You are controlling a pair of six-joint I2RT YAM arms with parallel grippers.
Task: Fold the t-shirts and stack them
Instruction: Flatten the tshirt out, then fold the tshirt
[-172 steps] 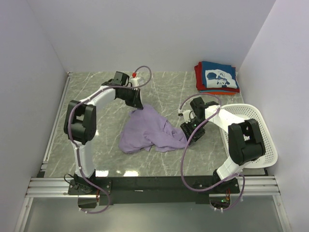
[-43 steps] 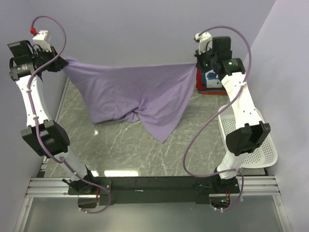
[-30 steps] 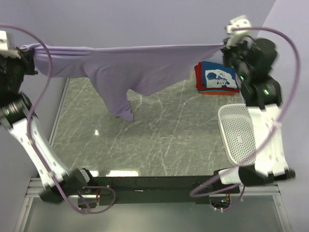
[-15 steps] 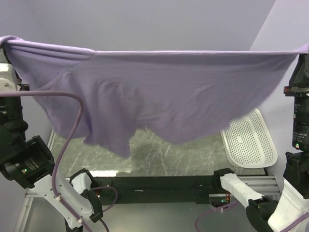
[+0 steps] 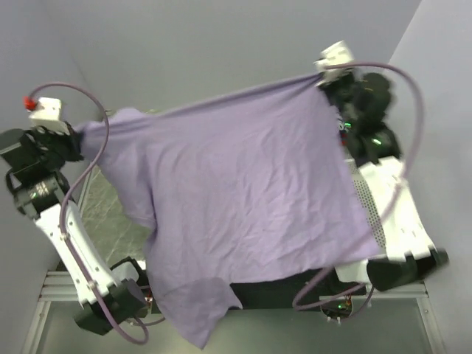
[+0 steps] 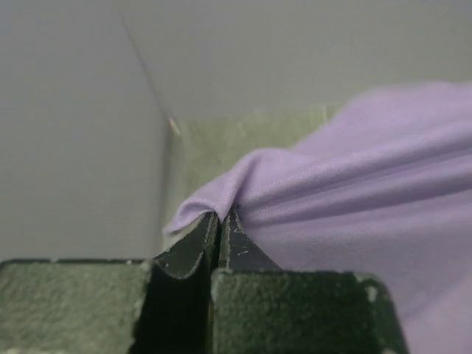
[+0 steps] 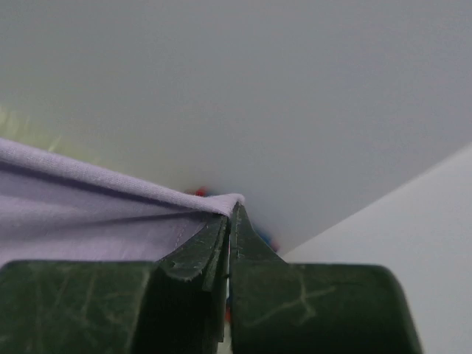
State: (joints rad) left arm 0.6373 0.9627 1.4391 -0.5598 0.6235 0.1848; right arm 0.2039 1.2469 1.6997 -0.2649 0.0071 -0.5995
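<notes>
Purple t-shirt [image 5: 243,206]: off the table, stretched in the air between the two arms. Top edge taut from the left up to the far right; lower part loose toward the near side, one flap drooping lowest at near left. Soft, thin and light by the look of it. Drapes and wrinkles freely, so likely to sag, swing and bunch wherever unsupported. Not fragile and not very slippery, though a small pinch of cloth could creep out under a hard tug. Best taken at corners or along a hem or shoulder seam, at two points well apart, to keep it flat for laying down and folding.

Left gripper [image 6: 220,219]: jaws pressed together on a bunched corner of the shirt, at the left. Right gripper [image 7: 231,212]: likewise pinched tight on the opposite corner, at the far right. Below the cloth, a strip of grey marble table [image 5: 110,214] at left and a sliver of white perforated basket [image 5: 366,193] at right.
</notes>
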